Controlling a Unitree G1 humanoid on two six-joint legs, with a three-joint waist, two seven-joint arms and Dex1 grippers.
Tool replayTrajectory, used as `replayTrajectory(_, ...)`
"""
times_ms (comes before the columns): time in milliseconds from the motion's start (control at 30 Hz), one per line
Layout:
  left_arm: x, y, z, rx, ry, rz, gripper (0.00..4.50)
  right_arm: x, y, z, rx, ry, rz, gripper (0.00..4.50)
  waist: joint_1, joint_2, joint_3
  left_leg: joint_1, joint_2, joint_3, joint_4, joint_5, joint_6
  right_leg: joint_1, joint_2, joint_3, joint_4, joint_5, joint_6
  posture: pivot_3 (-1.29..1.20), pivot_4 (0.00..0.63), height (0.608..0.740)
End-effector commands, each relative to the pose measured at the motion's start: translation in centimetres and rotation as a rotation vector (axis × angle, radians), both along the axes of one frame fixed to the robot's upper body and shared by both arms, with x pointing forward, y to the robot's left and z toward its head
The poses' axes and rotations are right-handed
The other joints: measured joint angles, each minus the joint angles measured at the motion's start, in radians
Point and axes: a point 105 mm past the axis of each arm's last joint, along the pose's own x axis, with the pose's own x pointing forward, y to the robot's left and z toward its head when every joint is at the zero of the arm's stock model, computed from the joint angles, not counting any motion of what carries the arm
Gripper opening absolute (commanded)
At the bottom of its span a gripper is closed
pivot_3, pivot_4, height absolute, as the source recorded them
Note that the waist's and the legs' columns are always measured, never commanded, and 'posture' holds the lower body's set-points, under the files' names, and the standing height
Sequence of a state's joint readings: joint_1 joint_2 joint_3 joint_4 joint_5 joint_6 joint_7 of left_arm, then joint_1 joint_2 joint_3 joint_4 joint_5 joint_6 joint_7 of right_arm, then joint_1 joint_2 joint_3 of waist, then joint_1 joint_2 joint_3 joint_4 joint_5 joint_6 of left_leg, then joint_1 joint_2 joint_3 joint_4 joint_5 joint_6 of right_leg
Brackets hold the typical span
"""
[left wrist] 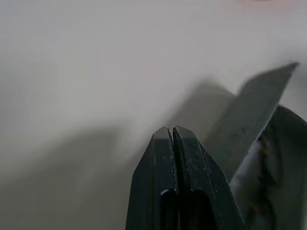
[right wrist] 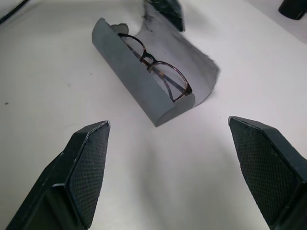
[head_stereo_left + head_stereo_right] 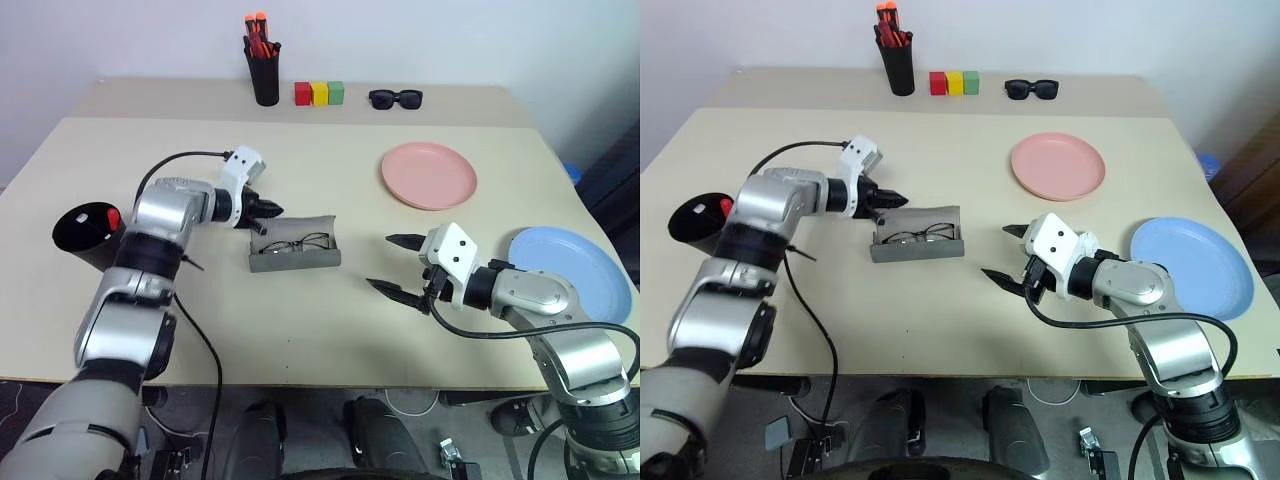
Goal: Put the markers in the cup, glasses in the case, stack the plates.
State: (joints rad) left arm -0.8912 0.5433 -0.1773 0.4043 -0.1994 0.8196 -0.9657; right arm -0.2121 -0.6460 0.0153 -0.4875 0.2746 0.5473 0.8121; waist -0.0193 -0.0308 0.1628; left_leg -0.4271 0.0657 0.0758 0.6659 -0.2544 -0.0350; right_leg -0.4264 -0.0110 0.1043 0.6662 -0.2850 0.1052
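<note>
Left eye view: no readable writing anywhere. The grey case [image 3: 294, 250] lies open mid-bench with the glasses [image 3: 297, 242] inside; the left hand [image 3: 272, 209], fingers together, sits at its flap. The right hand [image 3: 396, 265] hangs spread and empty beside the case. The pink plate [image 3: 429, 175] and blue plate [image 3: 570, 272] lie apart; the cup [image 3: 85, 230] stands left. Right wrist view: round wire lenses rest in the felt trough.

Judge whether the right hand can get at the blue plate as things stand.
Probably yes: the blue plate lies bare at the table edge beside the right arm, nothing on it, and the right hand is open and empty.
</note>
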Motion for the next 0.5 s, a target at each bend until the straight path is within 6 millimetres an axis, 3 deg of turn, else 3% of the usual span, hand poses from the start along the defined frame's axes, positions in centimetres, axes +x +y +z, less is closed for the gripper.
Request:
replayTrajectory(33,-2.0,-0.5,0.6,0.020,-0.039,-0.079,0.04,0.5,-0.1,1.3,0.035,-0.042,-0.006,4.03,0.002,0.000,0.000,0.000,0.000,0.000,0.000,0.000,0.000,0.000,0.000,0.000,0.000,0.000,0.000,0.00,0.150,0.725)
replayTrajectory(267,-5.5,-0.4,-0.2,0.128,-0.216,-0.235,0.04,2.7,-0.5,1.9,0.042,-0.074,-0.074,4.03,0.005,0.000,0.000,0.000,0.000,0.000,0.001,0.000,0.000,0.000,-0.001,0.000,0.000,0.000,0.000,0.00,0.150,0.725)
replayTrajectory(367,-5.3,-0.6,1.3,0.073,-0.411,-0.210,0.04,4.7,-1.4,1.7,-0.016,-0.098,-0.164,4.03,0.008,0.000,0.000,0.000,0.000,0.000,0.001,0.000,0.000,0.000,-0.001,0.000,0.000,0.000,0.000,0.00,0.150,0.725)
replayTrajectory(500,-6.0,-0.8,3.3,-0.075,-0.594,-0.147,0.04,8.9,-3.9,1.3,-0.190,-0.178,-0.370,4.03,0.004,0.000,0.000,0.000,0.000,0.001,0.002,0.000,0.000,0.000,-0.002,0.000,0.000,0.000,0.000,0.00,0.150,0.725)
